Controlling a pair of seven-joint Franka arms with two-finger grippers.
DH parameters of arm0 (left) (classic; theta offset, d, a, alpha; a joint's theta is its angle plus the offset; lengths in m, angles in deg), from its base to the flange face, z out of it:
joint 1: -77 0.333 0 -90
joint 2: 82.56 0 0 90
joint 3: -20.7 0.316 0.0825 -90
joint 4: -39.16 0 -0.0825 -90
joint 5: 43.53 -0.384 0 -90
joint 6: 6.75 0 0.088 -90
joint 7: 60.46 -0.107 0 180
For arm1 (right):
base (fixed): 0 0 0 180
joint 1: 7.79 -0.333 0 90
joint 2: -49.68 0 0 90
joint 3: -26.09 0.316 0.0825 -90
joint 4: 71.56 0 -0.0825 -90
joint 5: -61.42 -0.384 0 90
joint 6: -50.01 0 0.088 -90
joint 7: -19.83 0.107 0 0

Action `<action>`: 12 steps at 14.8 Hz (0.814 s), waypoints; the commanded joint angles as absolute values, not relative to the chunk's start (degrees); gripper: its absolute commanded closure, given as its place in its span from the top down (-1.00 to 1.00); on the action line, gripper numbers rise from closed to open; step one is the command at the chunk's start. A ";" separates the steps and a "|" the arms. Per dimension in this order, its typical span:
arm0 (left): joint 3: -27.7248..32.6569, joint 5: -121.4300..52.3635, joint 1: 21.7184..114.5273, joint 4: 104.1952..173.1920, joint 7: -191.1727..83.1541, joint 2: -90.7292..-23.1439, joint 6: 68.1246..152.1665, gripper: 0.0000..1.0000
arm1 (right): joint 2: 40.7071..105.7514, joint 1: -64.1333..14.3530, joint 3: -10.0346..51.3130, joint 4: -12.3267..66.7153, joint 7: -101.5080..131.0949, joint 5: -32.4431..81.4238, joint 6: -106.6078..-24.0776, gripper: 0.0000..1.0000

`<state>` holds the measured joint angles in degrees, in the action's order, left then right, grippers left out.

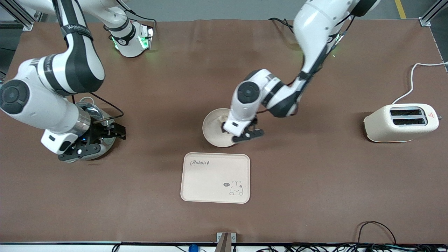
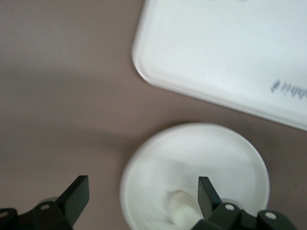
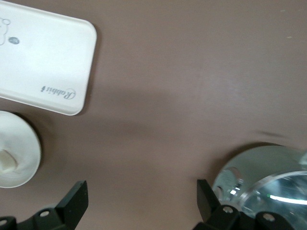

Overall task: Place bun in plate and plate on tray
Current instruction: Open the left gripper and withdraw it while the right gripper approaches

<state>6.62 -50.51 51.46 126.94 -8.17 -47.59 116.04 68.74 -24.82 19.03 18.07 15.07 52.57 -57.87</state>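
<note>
Brown matte covering over the whole desk, faint creases running through it; grey floor and aluminium frame posts along the upper edge of the front view, a yellow floor stripe at upper right, black cables along the bottom edge.

Cream tray at lower centre, printed "Rabbit" in script at one corner, a small rabbit drawing at another. Just above it in the frame, apart from it, the round plate with the bun lying in it, seen as a pale lump in the left wrist view.

Left hand over the plate's rim toward the toaster side, fingers spread wide, holding nothing.

Cream toaster at middle right, two dark slots on top, a red warning triangle sticker beside them, white cord trailing to the upper right.

Right hand at middle left, waiting over a shiny metal lidded pot, fingers wide apart, empty. Lettering on the right arm's black band unreadable.
</note>
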 commanded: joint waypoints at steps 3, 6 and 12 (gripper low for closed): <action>5.85 -51.96 65.02 124.41 -29.29 -57.66 101.45 1.00 | 72.61 -29.66 18.88 18.17 15.52 45.89 -60.02 1.00; 5.94 -51.88 71.62 123.63 -42.58 -64.69 97.24 1.00 | 76.12 -32.39 18.88 18.26 16.75 42.02 -61.34 1.00; 6.03 -48.80 76.03 123.09 -47.18 -74.90 86.43 1.00 | 83.41 -38.81 18.88 19.31 16.75 34.91 -68.01 0.80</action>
<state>6.43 -50.02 75.37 122.08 -45.87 -71.92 89.28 81.58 -37.10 19.27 18.45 16.40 39.45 -65.93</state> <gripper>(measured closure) 0.000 0.044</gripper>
